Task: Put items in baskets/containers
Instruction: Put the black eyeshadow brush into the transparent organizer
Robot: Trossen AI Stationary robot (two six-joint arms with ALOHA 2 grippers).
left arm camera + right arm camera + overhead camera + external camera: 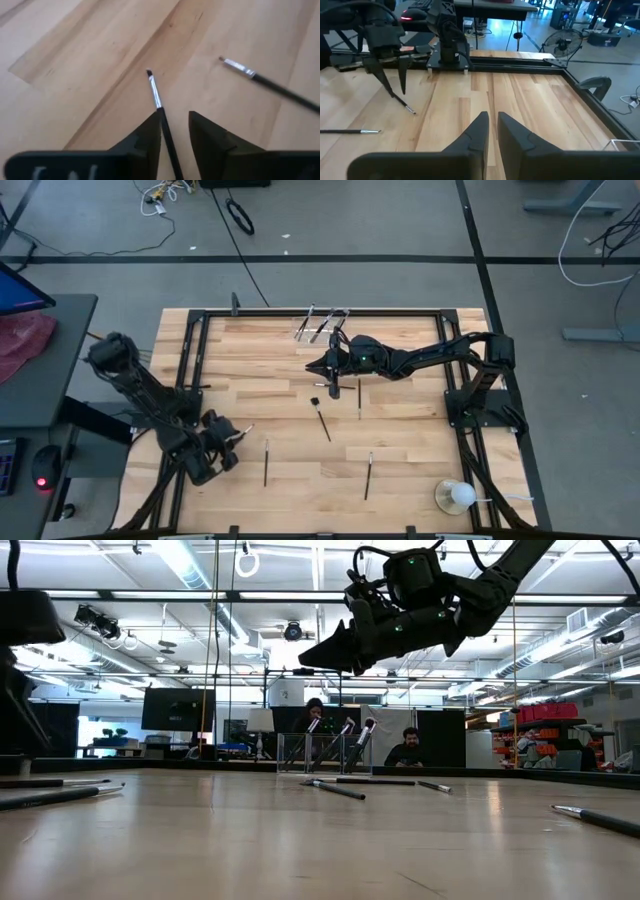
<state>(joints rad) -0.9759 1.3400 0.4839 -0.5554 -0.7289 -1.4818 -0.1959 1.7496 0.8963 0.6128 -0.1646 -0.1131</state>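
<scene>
My left gripper (224,444) is low over the near left part of the table, open. Its fingers stand on either side of the black handle of one brush (159,107), whose bristle tip points away from it. My right gripper (322,368) hangs in the air over the table's middle, shut and empty (492,127). The clear holder (320,323) stands at the far edge with a few brushes leaning in it (325,745). Several more brushes lie flat on the wood (323,421) (360,398) (266,462) (368,475). My left gripper has the brush's handle (167,137) running lengthwise between its open fingers, close along the inner side of one finger (150,132). I cannot tell whether that finger touches it. The brush slants toward the table with its silver ferrule end low (410,109).
A white ball on a clear base (455,496) sits at the near right corner. A small dark piece (314,401) lies near the middle. A black frame (190,370) borders the wooden top. People sit in the room beyond the far edge (405,750).
</scene>
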